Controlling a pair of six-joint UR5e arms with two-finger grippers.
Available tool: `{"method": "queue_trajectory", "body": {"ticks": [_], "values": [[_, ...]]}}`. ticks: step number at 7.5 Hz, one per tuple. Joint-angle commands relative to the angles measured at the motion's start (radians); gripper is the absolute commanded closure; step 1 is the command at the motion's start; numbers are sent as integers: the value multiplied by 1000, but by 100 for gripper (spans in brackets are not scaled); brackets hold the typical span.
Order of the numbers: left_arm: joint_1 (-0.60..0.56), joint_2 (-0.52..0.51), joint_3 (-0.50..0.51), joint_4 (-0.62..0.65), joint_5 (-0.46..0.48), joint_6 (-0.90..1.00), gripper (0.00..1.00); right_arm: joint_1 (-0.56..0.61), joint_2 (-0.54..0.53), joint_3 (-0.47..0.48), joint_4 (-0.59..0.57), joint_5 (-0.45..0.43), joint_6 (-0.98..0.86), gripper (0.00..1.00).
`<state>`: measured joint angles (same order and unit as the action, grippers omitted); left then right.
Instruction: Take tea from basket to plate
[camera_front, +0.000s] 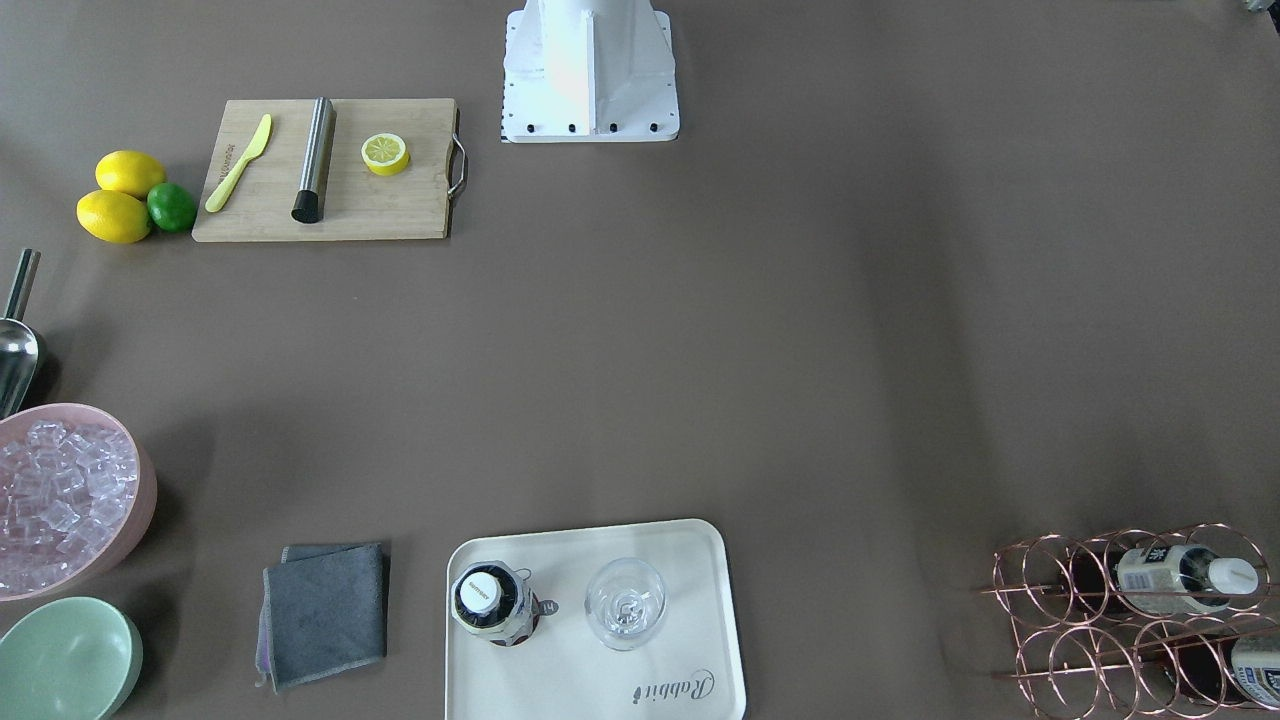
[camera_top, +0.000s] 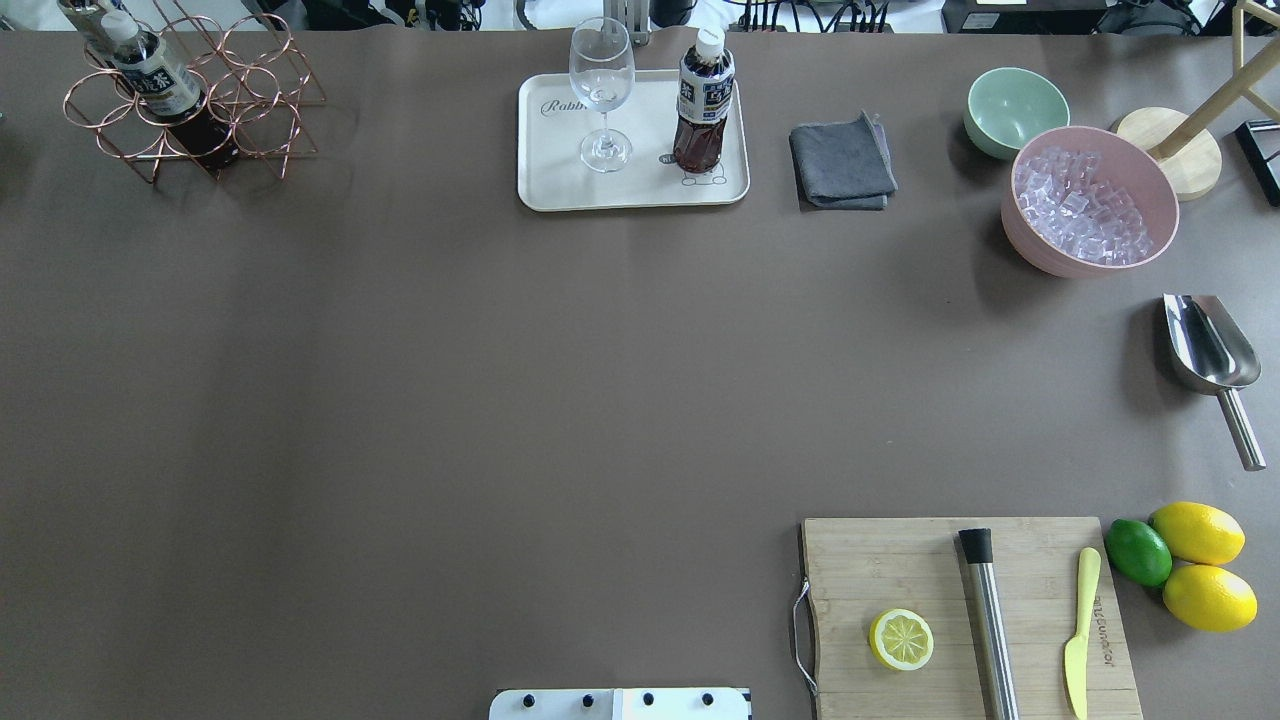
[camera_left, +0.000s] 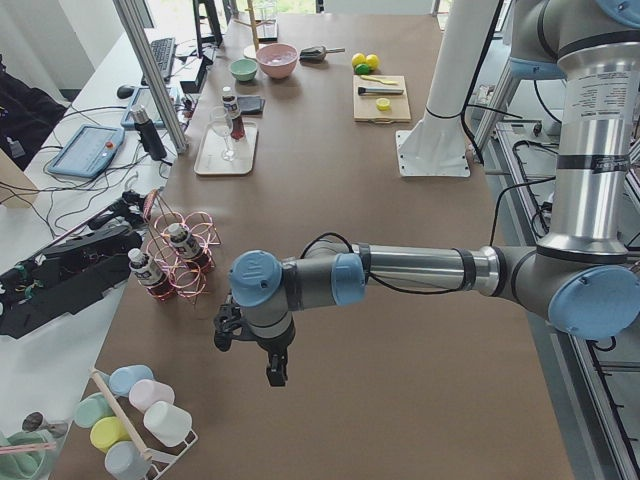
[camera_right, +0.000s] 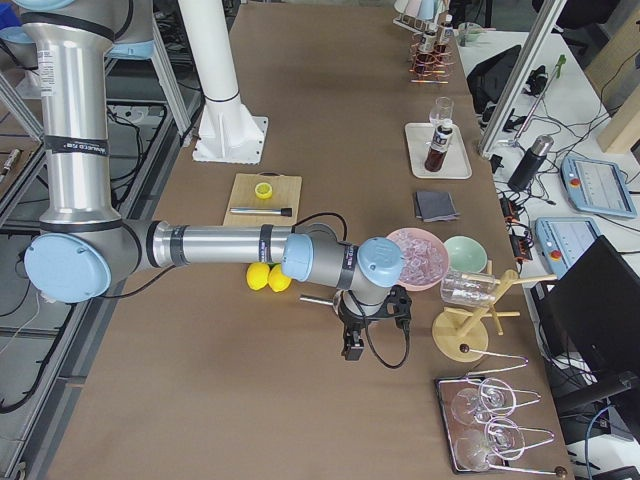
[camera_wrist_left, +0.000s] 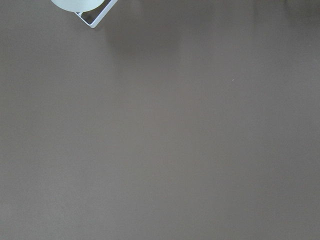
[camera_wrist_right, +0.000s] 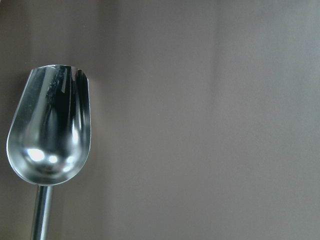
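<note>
Tea (camera_top: 705, 100) stands upright on the plate (camera_top: 555, 172), long axis vertical, white cap up. It's clear plastic w/ dark brown liquid and a white-and-blue label round the middle. The front view looks near straight down on it, so mostly cap & shoulders show there.

Plate is smooth cream, rectangular w/ rounded corners, with "Rabbit" in script at one end. The bear drawing is partly hidden behind the tea's base. A clear stemmed glass (camera_top: 601, 95) stands beside the tea on the same plate, not touching it.

Basket (camera_top: 240, 100) sits well apart, at the far left end of the matte brown worktop (camera_top: 500, 380). It's thin rose-gold wire bent into round ring cells. Two other bottles (camera_top: 160, 85) lean tilted in it, caps up & toward the worktop's left end. The further one is cut off by the top edge in the overhead view. In the front view the basket is cut off at the right & bottom edges.

Left gripper (camera_left: 250, 350) & right gripper (camera_right: 372, 330) show only in the side views, well above the worktop. Can't tell whether their fingers are spread or pressed together.
</note>
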<state>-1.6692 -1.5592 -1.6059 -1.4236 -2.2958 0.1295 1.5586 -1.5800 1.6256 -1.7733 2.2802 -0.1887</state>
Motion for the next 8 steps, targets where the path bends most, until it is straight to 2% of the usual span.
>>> {"method": "queue_trajectory", "body": {"ticks": [1,5,8], "values": [[-3,85,3,-169,-5,-4,1,0,0,0,0,1,0,0],[5,70,-6,-166,-2,-5,1,0,0,-1,0,1,0,0],[48,71,-61,-169,-7,-117,1,0,0,-6,0,1,-2,0]]}}
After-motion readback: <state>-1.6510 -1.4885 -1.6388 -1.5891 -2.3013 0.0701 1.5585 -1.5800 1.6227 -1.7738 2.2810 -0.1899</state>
